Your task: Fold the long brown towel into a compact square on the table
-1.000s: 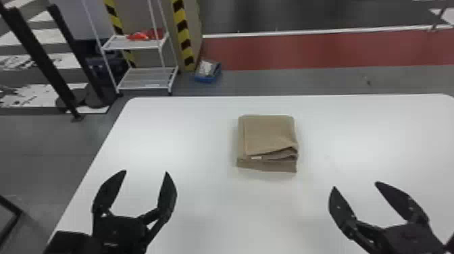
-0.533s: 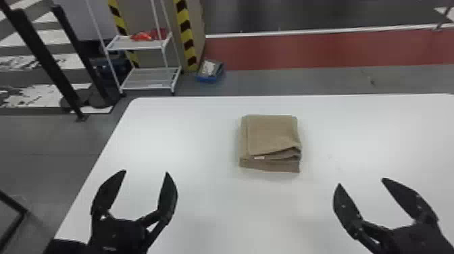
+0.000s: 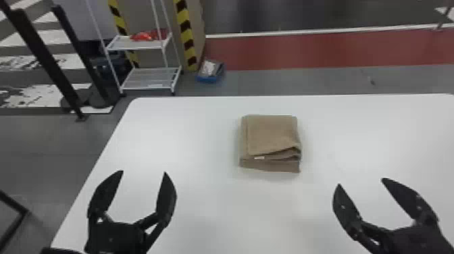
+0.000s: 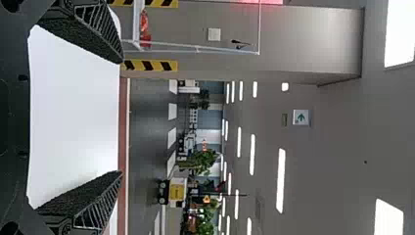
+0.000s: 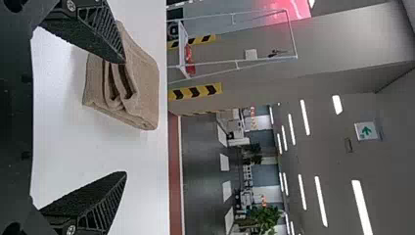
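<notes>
Folded into a compact, layered block, the brown towel [image 3: 270, 135] lies on the white table [image 3: 189, 135], with a small white tag at its near side. My left gripper [image 3: 144, 171] is open over the table's near left, apart from the towel; its spread fingers also frame bare table in the left wrist view [image 4: 122, 117]. My right gripper [image 3: 360, 181] stands open at the near right, holding nothing. In the right wrist view, the towel [image 5: 142, 88] appears beyond one finger of the open right gripper [image 5: 126, 117].
Behind the table's far left stand a white wire shelf [image 3: 152, 72] and a yellow-and-black striped post [image 3: 186, 33]. A blue box [image 3: 210, 71] rests on the floor nearby. Dark posts [image 3: 44, 57] rise left of the table.
My right gripper has moved a little to the right and up in the head view, farther from the towel. The left gripper stays nearly in place. The towel keeps its folded shape.
</notes>
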